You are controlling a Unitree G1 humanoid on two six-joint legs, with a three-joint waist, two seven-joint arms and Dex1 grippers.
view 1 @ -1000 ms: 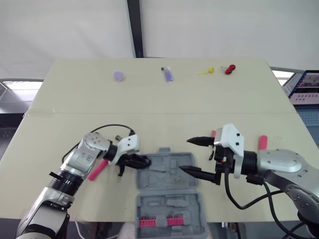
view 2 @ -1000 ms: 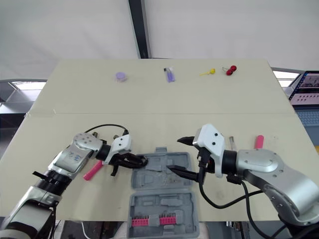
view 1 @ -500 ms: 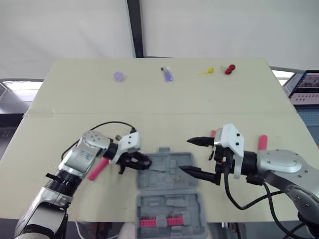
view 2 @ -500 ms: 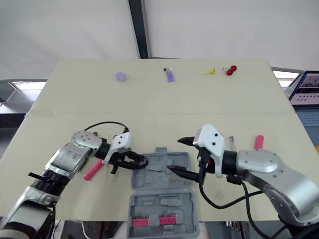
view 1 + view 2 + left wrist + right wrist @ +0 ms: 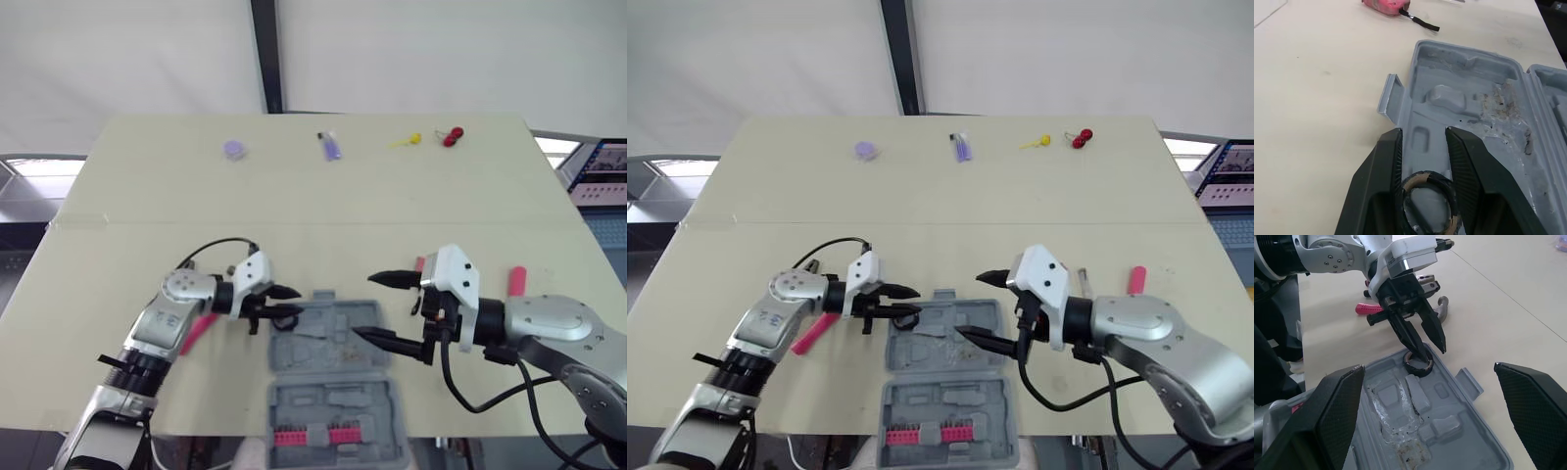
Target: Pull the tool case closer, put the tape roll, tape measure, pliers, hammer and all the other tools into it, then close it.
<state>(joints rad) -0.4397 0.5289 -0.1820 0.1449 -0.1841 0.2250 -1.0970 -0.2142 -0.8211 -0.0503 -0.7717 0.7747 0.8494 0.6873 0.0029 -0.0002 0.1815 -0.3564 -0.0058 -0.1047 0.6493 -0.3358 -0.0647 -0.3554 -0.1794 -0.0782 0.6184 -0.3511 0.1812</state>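
The grey tool case (image 5: 338,345) lies open near the table's front edge, between my two grippers. The black tape roll (image 5: 1426,195) lies flat in the case's far-left corner (image 5: 1418,364). My left gripper (image 5: 290,302) hovers just over the roll, fingers open, one on each side of it. At the case's right side my right gripper (image 5: 365,305) is wide open with nothing in it. A pink-handled hammer (image 5: 196,331) lies under my left forearm. The pink tape measure (image 5: 1387,4) sits beyond the case, behind my right gripper (image 5: 419,263).
A pink-handled tool (image 5: 516,280) lies just beyond my right arm. Small items line the far edge: a purple piece (image 5: 233,149), a purple tool (image 5: 331,147), a yellow one (image 5: 404,142), a red one (image 5: 451,135). The case's near half holds pink bits (image 5: 315,436).
My left gripper was shut on the tape roll at the case's left edge; it has now opened and left the roll lying in the case. The right arm has not moved.
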